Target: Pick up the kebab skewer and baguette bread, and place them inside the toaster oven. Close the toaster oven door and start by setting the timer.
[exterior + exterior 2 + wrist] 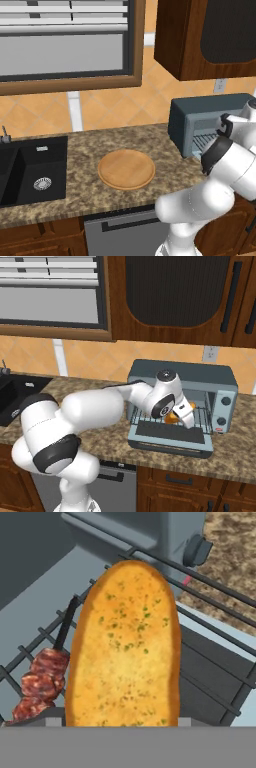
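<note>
Baguette bread [125, 647] hides the kebab skewer [42, 682] partly.

Even, bright rendered light; soft shadows; no glare; slightly coarse, pixelated edges.

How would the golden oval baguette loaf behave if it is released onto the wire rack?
The golden oval baguette loaf looks stiff, so it probably bridges the wire rack. Its rounded sides might let it roll toward the dark red kebab skewer.

The white arm [75, 421] bends forward from its base and stretches to the right — wrist angled downward, gripper [186, 417] low. Its jaws grip the baguette bread [125, 647].
</note>
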